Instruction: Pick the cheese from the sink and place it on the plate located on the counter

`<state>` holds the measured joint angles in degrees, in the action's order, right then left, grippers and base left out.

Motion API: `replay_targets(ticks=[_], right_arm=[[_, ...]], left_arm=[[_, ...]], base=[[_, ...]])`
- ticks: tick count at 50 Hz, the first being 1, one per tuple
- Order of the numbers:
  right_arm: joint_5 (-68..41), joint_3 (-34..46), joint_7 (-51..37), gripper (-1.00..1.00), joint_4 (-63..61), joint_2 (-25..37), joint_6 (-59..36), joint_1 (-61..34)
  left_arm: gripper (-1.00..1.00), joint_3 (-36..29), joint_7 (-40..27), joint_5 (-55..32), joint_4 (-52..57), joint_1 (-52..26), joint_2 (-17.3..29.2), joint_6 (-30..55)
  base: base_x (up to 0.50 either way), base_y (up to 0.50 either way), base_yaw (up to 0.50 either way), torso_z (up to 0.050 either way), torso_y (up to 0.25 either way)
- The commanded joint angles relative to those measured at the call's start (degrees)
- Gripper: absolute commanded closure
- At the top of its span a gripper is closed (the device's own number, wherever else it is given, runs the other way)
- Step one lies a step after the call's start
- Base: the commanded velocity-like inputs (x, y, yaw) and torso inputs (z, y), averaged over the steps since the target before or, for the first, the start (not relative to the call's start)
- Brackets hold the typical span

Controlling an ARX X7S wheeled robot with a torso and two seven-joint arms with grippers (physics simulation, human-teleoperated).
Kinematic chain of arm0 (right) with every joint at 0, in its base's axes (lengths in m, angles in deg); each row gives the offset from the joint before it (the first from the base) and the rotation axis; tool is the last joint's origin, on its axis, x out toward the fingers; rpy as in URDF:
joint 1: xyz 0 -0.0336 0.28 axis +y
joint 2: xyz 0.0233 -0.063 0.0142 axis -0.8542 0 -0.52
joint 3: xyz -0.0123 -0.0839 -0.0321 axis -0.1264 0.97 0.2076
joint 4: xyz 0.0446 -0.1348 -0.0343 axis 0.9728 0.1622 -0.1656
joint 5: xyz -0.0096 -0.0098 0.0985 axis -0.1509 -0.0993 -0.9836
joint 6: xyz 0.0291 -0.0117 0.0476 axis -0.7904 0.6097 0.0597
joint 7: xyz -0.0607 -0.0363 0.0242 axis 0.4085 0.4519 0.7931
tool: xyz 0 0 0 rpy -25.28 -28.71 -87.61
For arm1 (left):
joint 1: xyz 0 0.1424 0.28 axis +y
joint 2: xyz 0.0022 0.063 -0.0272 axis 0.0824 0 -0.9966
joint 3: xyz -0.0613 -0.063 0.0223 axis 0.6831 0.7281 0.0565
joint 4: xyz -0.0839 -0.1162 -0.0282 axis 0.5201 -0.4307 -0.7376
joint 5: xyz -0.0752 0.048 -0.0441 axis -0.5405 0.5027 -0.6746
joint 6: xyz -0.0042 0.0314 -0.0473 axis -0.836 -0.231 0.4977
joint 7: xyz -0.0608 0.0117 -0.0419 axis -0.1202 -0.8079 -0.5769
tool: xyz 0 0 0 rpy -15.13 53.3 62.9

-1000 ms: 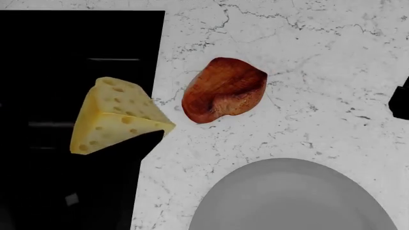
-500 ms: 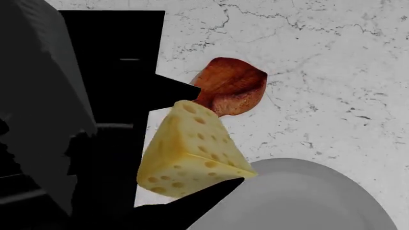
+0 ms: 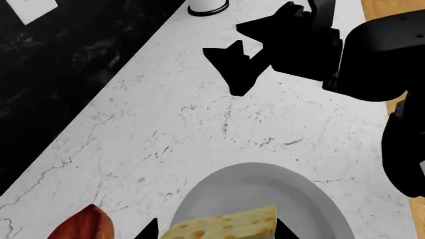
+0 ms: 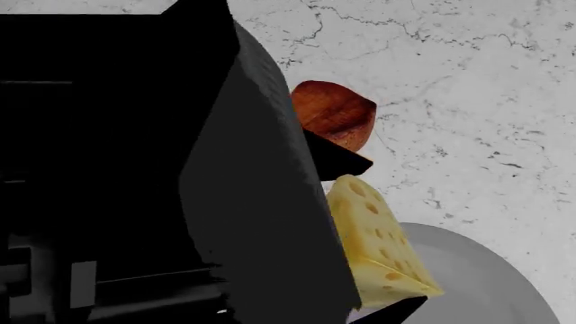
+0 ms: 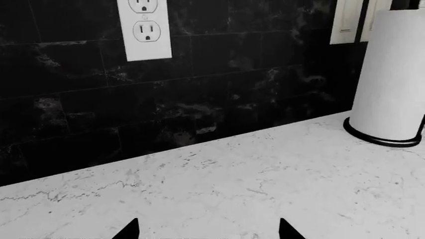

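Note:
The cheese [image 4: 373,243], a pale yellow wedge with holes, is held between the fingers of my left gripper [image 4: 369,236], above the far left rim of the light-grey plate [image 4: 490,283]. In the left wrist view the cheese [image 3: 226,226] sits between the two black fingertips of the left gripper [image 3: 216,232], over the plate [image 3: 265,191]. My right gripper [image 5: 209,231] is open and empty above the white marble counter [image 5: 265,179]; it also shows in the left wrist view [image 3: 234,52]. The sink is almost wholly hidden behind my left arm.
A reddish-brown glossy lump [image 4: 335,115] lies on the counter [image 4: 450,101] just beyond the cheese and beside the plate; it also shows in the left wrist view [image 3: 83,226]. A paper towel roll [image 5: 391,74] stands against the black backsplash with an outlet [image 5: 145,27].
My left gripper has carried the cheese to the right, from over the sink, past the reddish lump, to over the plate's rim. The left arm now fills the left of the head view.

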<state>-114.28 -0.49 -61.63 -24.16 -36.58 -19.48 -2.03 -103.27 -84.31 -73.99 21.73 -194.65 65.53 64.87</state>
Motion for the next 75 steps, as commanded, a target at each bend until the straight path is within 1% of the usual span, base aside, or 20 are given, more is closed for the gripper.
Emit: replay_targets(ticks=[1, 19, 25, 31, 45, 75], right_arm=[[-0.98, -2.83, 0.37, -1.00, -0.35, 0.18, 0.85, 2.72], [-0.75, -1.44, -0.12, -1.00, 0.31, 0.40, 2.58, 3.27], [-1.41, -1.16, -0.87, -1.00, 0.31, 0.63, 2.49, 3.01], [-0.05, -0.20, -0.12, -1.00, 0.55, 0.35, 3.99, 3.90], [-1.32, -0.85, -0.95, -1.00, 0.52, 0.66, 4.11, 4.37], [0.64, -0.98, 0.91, -1.00, 0.95, 0.30, 7.63, 7.65]], left_arm=[[1.00, -1.44, 2.21, 3.51, -3.69, -0.23, -2.63, 0.77], [1.00, -2.67, 5.93, 6.89, -6.39, 1.62, -3.76, 1.03], [1.00, -3.17, 6.41, 7.14, -5.83, 2.53, -4.13, 0.95], [1.00, -3.56, 5.73, 5.98, -4.81, 3.04, -4.27, 0.62], [1.00, -4.67, 4.00, 3.11, -3.19, 3.10, -5.28, -0.03], [1.00, -7.19, 5.91, 7.46, -3.35, 6.17, -7.18, -0.52]], base=[[0.00, 0.00, 0.00, 0.000, 0.000], [0.00, 0.00, 0.00, 0.000, 0.000], [0.00, 0.00, 0.00, 0.000, 0.002], [0.00, 0.00, 0.00, 0.000, 0.000], [0.00, 0.00, 0.00, 0.000, 0.000], [0.00, 0.00, 0.00, 0.000, 0.000]])
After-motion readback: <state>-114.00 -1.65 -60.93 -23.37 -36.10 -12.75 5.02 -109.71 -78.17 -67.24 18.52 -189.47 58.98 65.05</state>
